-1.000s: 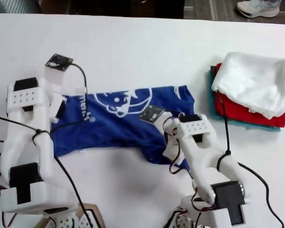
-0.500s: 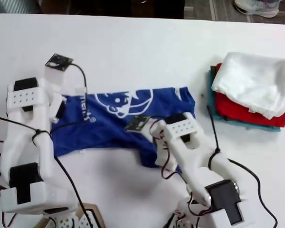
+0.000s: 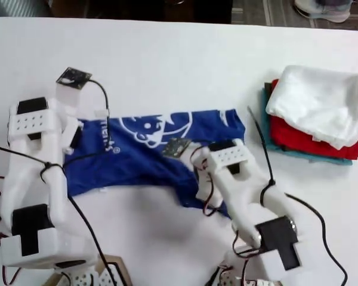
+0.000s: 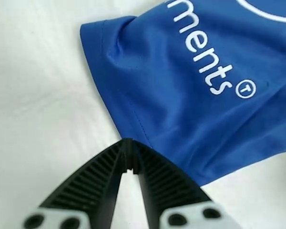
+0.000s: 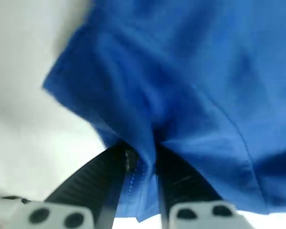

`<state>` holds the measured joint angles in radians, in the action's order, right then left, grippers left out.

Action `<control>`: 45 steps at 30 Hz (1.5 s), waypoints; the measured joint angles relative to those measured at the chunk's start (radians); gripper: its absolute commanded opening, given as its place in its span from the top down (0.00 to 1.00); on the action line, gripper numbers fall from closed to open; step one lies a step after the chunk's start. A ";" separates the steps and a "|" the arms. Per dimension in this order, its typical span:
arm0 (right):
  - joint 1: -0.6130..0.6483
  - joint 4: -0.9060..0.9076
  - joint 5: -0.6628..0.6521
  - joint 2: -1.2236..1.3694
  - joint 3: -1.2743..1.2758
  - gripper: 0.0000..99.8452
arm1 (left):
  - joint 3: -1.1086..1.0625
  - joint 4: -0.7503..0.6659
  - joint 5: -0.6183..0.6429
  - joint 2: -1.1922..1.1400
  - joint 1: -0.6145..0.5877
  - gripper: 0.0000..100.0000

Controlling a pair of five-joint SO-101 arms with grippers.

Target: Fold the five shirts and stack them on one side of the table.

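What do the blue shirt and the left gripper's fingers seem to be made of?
The blue shirt looks like thin, smooth knit fabric, perhaps polyester: soft folds, stitched hem. The left gripper's fingers look like matte black plastic, ribbed inside.

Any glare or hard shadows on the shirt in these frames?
High view: even light, no glare on the shirt, only soft shadows on the table. Left wrist view: shirt evenly lit, faint shade in its creases. Right wrist view: the folds go dark above the right gripper, and the table is bright.
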<state>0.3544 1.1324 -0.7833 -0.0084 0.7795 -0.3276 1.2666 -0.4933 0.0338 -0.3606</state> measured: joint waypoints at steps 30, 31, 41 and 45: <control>-0.021 0.333 -0.078 0.512 -1.094 0.97 | 0.000 0.000 0.000 0.000 0.000 0.97; -0.021 0.353 -0.078 0.551 -1.149 0.95 | 0.000 0.000 0.000 0.000 0.000 0.97; -0.057 0.491 0.005 0.845 -1.662 0.77 | 0.000 0.000 0.000 0.000 0.000 0.97; -0.087 0.562 0.054 0.872 -1.797 0.80 | 0.000 0.000 0.000 0.000 0.000 0.97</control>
<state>0.2670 1.6939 -0.7296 0.8631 -1.0173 -0.3276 1.2666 -0.4933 0.0338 -0.3606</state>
